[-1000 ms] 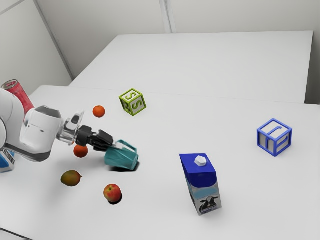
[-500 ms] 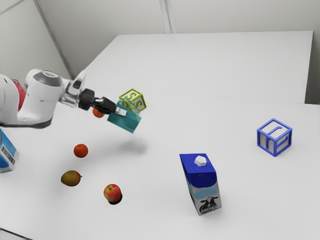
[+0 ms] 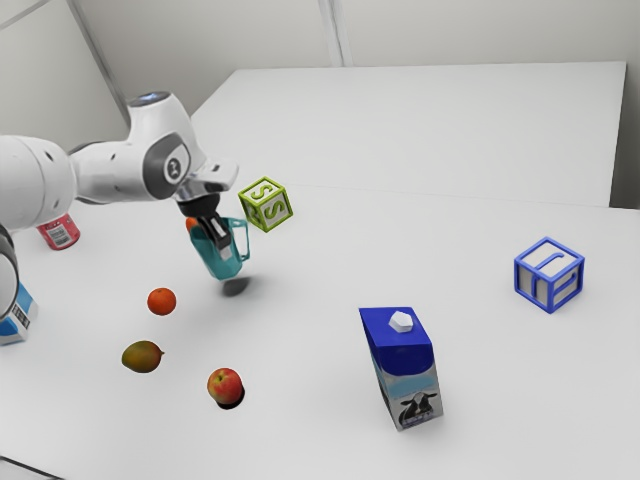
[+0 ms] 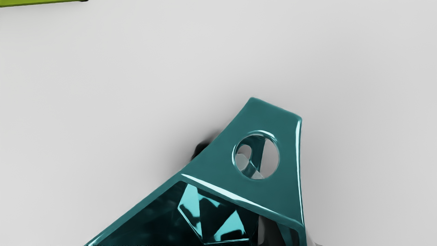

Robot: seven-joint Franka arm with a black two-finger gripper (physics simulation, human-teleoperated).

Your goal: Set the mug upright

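Claw [image 3: 220, 238] clamped on the mug [image 3: 224, 259], fingers pinching its wall, hand pointing down. Mug hangs above the table [image 3: 320, 410], shadow below, near the green block [image 3: 266, 205], on its exterior view's left side and nearer the camera. Long axis steep but tilted: mouth up, leaning to the exterior view's left, base down, handle facing the exterior view's right.

Versus half a second ago: mug was far flatter, handle on top; hand has swung from near level to downward.

Relative to the green block: one orange [image 3: 192, 224] left, partly behind mug, closest to it; red can [image 3: 60, 233] farther left; second orange [image 3: 161, 301], mango [image 3: 142, 356], apple [image 3: 225, 385] nearer camera; milk carton [image 3: 402, 365] nearer camera and right; blue block [image 3: 549, 274] well right.
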